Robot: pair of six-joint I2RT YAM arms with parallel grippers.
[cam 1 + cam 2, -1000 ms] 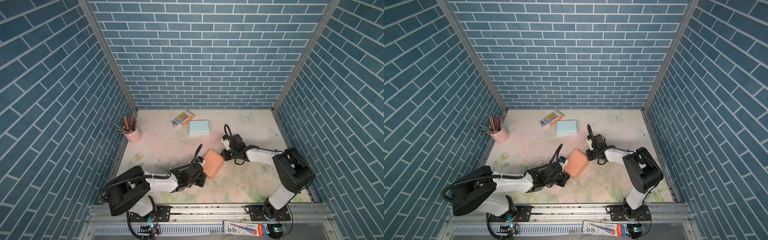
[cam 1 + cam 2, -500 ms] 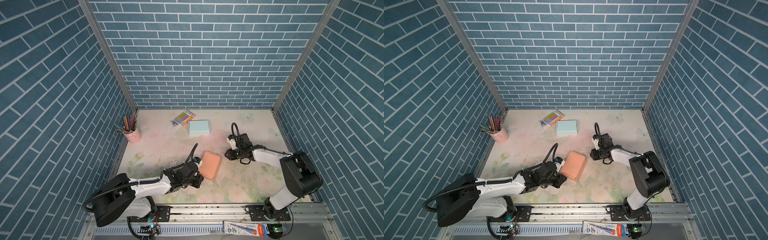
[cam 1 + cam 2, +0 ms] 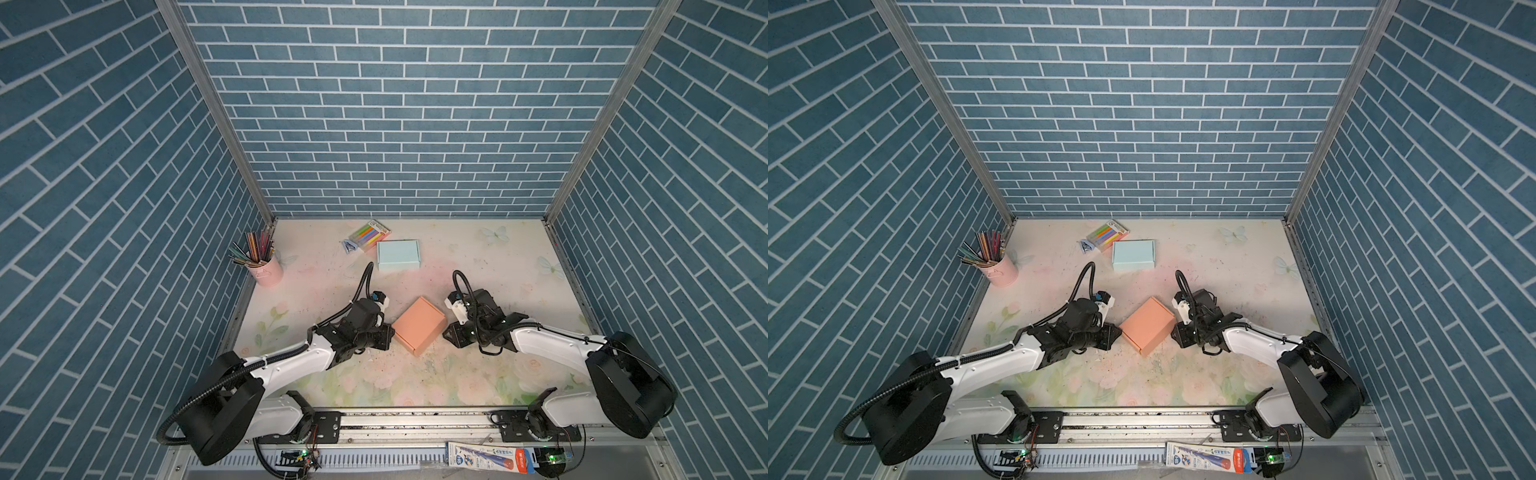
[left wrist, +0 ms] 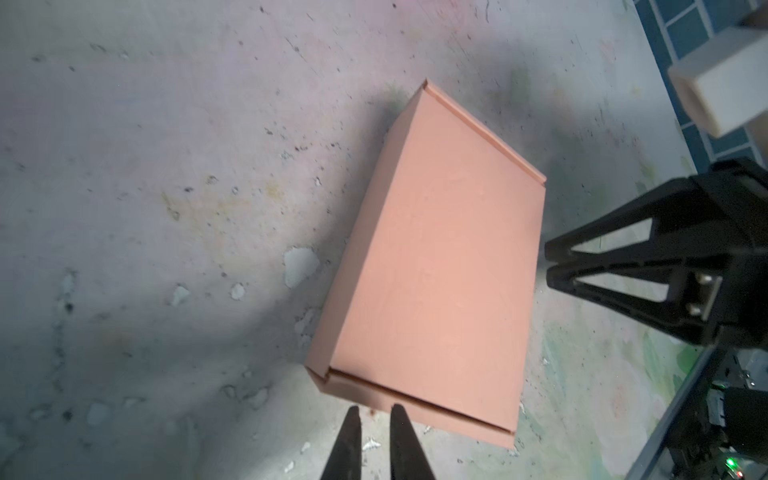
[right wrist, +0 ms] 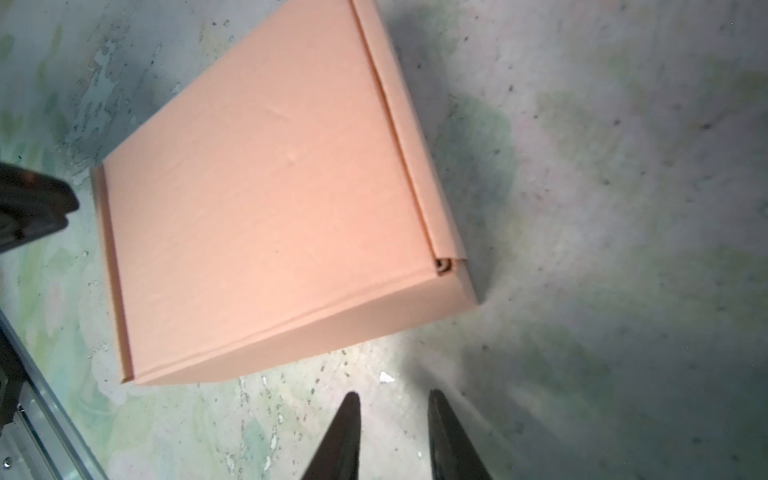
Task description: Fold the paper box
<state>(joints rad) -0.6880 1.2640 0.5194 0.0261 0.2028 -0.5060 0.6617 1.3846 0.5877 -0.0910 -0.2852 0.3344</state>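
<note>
Orange paper box (image 3: 419,325) closed and flat on the counter (image 3: 478,382), lid shut down, set at a slant in both top views. Just beside the box on the left arm's side: left claw (image 4: 374,409), fingers drawn nearly together with only a thin slit between them, pinching nothing, tips close to the box's short edge and seemingly just clear of it, though hard to judge from the wrist view. Just beside the box on the opposite side: right claw (image 5: 392,395), fingers parted a little wider, likewise empty, a strip of bare counter between tips and box. Well behind the box: a pale blue box (image 3: 397,254), closed and flat. Further back still from the paper box: a pack of coloured markers (image 3: 370,235). Well apart from the box, off to its left rear: a pink cup (image 3: 268,272) full of pencils.
</note>
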